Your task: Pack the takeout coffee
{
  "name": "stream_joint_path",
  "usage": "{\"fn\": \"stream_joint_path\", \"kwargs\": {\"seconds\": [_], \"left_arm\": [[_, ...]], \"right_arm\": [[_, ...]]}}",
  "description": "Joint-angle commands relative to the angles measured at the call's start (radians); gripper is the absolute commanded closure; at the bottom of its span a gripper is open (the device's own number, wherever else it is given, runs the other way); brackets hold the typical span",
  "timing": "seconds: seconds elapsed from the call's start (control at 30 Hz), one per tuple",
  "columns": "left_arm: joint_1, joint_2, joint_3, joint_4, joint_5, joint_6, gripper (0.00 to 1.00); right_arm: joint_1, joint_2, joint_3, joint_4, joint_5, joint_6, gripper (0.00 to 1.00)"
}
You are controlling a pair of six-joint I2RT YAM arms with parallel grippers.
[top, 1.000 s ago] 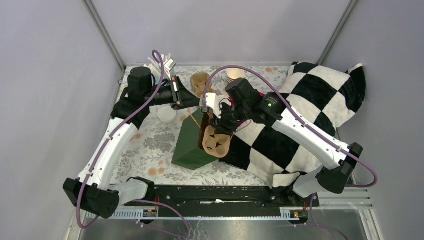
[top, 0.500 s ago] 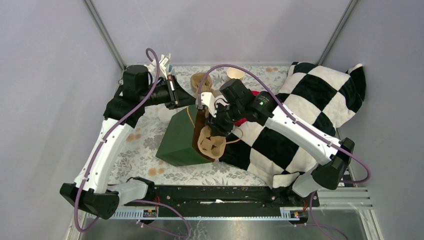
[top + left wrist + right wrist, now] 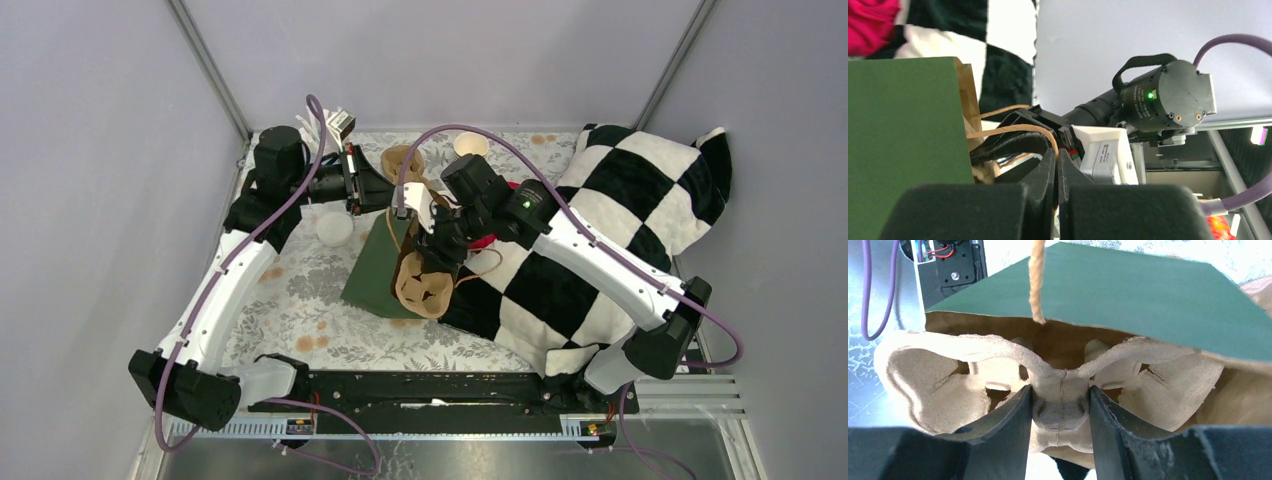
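Note:
A dark green paper bag (image 3: 378, 265) hangs by its handle over mid-table, mouth toward the right arm. My left gripper (image 3: 386, 198) is shut on its twine handle (image 3: 1018, 129), the fingers pressed together around the cord (image 3: 1056, 152). My right gripper (image 3: 432, 262) is shut on the centre post of a pulp cup carrier (image 3: 422, 285), which sits at the bag's mouth (image 3: 1128, 295). Both jaws clamp the post (image 3: 1060, 395). The takeout coffee (image 3: 335, 228) stands left of the bag, showing from above as a round white lid, with no gripper on it.
A black-and-white checkered cushion (image 3: 620, 200) covers the table's right half, with something red (image 3: 487, 243) by the right wrist. At the back are a second pulp carrier (image 3: 403, 160), lidless paper cups (image 3: 470, 143) and small packets (image 3: 335, 122).
The bag swung out to the left and came back, and it looks narrower than before. My right gripper shifted slightly left with the carrier. Both grips stayed shut.

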Motion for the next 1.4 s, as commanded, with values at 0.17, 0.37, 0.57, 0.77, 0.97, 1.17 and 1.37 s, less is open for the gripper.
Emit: {"fn": "stream_joint_path", "kwargs": {"seconds": [0.17, 0.37, 0.57, 0.77, 0.97, 1.17, 1.37], "left_arm": [[0.025, -0.045, -0.157, 0.410, 0.138, -0.366, 1.00], [0.139, -0.022, -0.121, 0.104, 0.132, -0.232, 1.00], [0.179, 0.002, -0.131, 0.098, 0.161, -0.215, 1.00], [0.213, 0.013, -0.138, 0.039, 0.157, -0.151, 1.00], [0.211, 0.031, -0.133, 0.086, 0.197, -0.207, 1.00], [0.180, 0.003, -0.143, 0.091, 0.218, -0.286, 1.00], [0.065, -0.051, -0.180, 0.276, 0.151, -0.483, 1.00]], "right_arm": [[-0.001, -0.057, 0.091, -0.138, -0.002, -0.008, 0.55], [-0.002, 0.015, 0.142, -0.154, 0.060, -0.011, 0.55], [-0.011, 0.108, 0.206, -0.138, 0.063, -0.024, 0.54], [-0.032, 0.175, 0.283, -0.129, -0.020, -0.013, 0.55], [-0.032, 0.156, 0.285, -0.135, -0.006, 0.025, 0.56], [-0.032, 0.102, 0.267, -0.172, -0.001, 0.055, 0.57], [-0.030, 0.053, 0.296, -0.223, -0.016, 0.096, 0.58]]}}
